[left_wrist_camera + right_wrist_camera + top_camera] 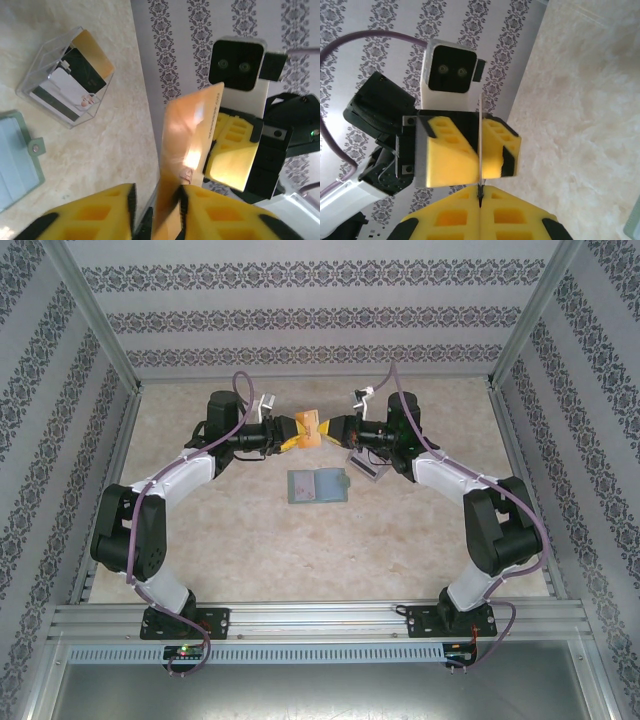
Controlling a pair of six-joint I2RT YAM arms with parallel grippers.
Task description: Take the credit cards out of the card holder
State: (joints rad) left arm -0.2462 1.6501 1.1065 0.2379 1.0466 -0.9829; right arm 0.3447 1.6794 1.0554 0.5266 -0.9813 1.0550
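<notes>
Both arms are raised above the far half of the table (pixel 250 540), with the 2 grippers facing each other tip to tip.

1. Right gripper (pixel 480 192): the jaws are pressed together and pinch 1 edge of the tan-orange card (pixel 310 427). In the right wrist view the card appears edge-on as a thin line rising from the seam between the 2 yellow pads.

2. Left gripper (pixel 290 430): the jaws straddle the opposite end of the same card. In the left wrist view 1 pad lies against the card face and a narrow dark gap shows on the other side. In the right wrist view the pads sit close on both sides of the card edge. This gripper does not yet clamp the card.

3. Tan-orange card: it is held in the air between the 2 grippers, clear of the table and roughly flat, face up.

4. Card holder (pixel 318 485): it lies open and flat on the table, nearer the arm bases than the grippers. Its pale inner slots face up and its closure tab (pixel 36 147) sticks out at 1 side.

5. Clear plastic box (pixel 362 468): it stands on the table just beside the card holder, under the right arm. It contains other cards (pixel 82 75), including a gold 1, a dark 1 and a white 1, stacked at a slant.
</notes>
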